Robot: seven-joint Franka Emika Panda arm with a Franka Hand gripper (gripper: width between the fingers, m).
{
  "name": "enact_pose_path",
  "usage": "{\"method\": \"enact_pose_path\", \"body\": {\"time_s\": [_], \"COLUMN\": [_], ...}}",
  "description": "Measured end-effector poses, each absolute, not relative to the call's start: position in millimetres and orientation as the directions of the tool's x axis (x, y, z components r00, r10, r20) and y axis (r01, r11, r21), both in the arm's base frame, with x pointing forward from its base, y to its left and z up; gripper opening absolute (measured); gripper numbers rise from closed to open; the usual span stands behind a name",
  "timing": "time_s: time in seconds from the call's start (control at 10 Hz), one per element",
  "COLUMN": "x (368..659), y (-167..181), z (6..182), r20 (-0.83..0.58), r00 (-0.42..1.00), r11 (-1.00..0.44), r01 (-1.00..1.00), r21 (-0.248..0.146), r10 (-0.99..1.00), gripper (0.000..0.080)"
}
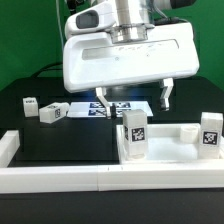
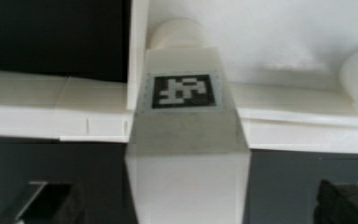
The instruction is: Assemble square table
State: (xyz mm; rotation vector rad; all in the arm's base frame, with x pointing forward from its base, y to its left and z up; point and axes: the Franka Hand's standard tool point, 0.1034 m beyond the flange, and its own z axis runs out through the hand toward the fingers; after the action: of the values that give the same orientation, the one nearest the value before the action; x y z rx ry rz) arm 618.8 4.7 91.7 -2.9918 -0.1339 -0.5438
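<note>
The square tabletop (image 1: pixel 168 146) lies flat against the front border wall. Two white tagged legs stand upright on it, one at its left corner (image 1: pixel 133 135) and one at its right corner (image 1: pixel 209 134). Two more legs (image 1: pixel 30 103) (image 1: pixel 52 113) lie loose on the black table at the exterior view's left. My gripper (image 1: pixel 132 99) hangs open just above the left upright leg. In the wrist view that leg (image 2: pixel 183 90) stands between my spread fingers (image 2: pixel 51 203), with a gap on each side. My gripper (image 2: pixel 190 206) holds nothing.
The low white border wall (image 1: pixel 60 178) runs along the front and up the exterior view's left side. The marker board (image 1: pixel 88 109) lies flat behind the gripper. A green backdrop stands at the back.
</note>
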Motion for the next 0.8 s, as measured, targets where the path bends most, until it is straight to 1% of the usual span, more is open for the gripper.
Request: {"method": "enact_pose_path", "body": {"time_s": [0.1, 0.2, 0.3, 0.4, 0.5, 0.6, 0.7, 0.8], "x": [615, 614, 610, 605, 610, 610, 613, 618], "y": [4, -5, -6, 5, 7, 7, 7, 7], "z": [83.0, 75.7, 68.8, 69.1, 73.5, 72.7, 76.1, 77.8], "r20": [0.329, 0.336, 0.316, 0.210, 0.193, 0.178, 0.160, 0.169], "r00": [0.944, 0.941, 0.948, 0.977, 0.980, 0.983, 0.986, 0.984], "r11": [-0.993, -0.994, -0.993, -0.988, -0.986, -0.985, -0.983, -0.983], "r01": [0.069, 0.073, 0.076, 0.069, 0.073, 0.074, 0.076, 0.081], "r21": [-0.095, -0.082, -0.089, -0.139, -0.149, -0.155, -0.165, -0.163], "r10": [0.034, 0.041, 0.044, 0.038, 0.044, 0.045, 0.049, 0.053], "gripper": [0.0649, 0.0649, 0.0649, 0.0649, 0.0649, 0.0649, 0.0649, 0.0649]}}
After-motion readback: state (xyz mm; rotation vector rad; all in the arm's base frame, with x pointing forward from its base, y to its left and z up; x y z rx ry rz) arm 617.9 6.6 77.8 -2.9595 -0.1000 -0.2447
